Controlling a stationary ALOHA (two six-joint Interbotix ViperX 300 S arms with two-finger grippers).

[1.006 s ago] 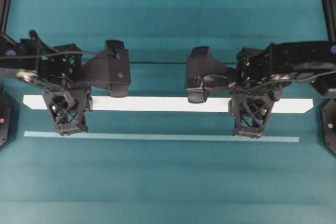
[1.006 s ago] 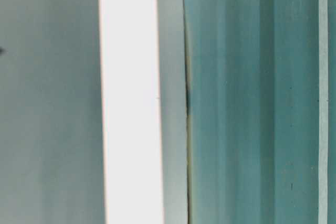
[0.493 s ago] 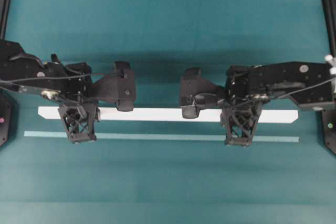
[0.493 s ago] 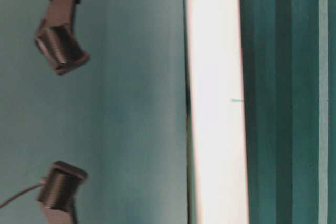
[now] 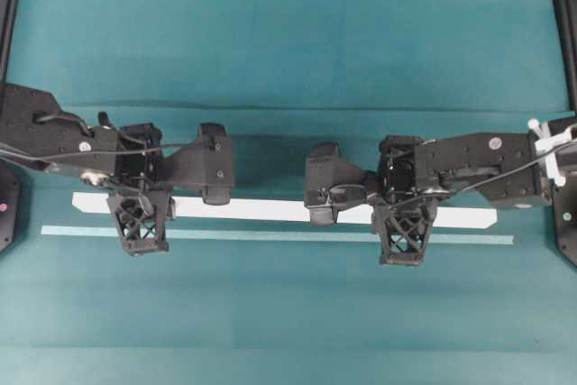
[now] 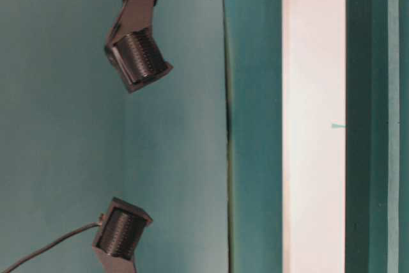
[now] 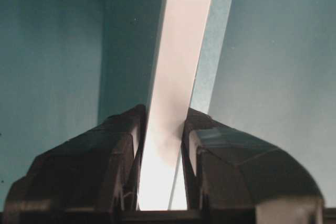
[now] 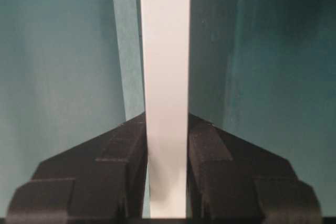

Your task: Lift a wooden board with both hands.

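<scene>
Teal cloth [image 5: 288, 51] covers the whole table, backed by a teal wall [image 6: 64, 126]; a pale strip [image 5: 270, 235] lies on it. Left gripper [image 7: 161, 135] and right gripper [image 8: 166, 140] each pinch the white wooden board [image 5: 270, 210].

Teal table cover [image 5: 288, 42] across whole overhead view, faint lengthwise folds and darker bands. Paler teal edge strip along top border of overhead view. Thin pale-teal strip [image 5: 270, 235] flat on cover, long, narrow, running left to right, ends near both side margins. Same strip as thin vertical line at far right of table-level view [image 6: 392, 94]. Vertical dark seam [image 6: 227, 126] in table-level view between lighter teal backdrop [image 6: 64, 126] on left and darker cover on right. Small dark round pads at left [image 5: 5, 207] and right [image 5: 568, 216] margins of overhead view, each with a tiny coloured dot. Dark upright rails at top corners, cropped.
</scene>
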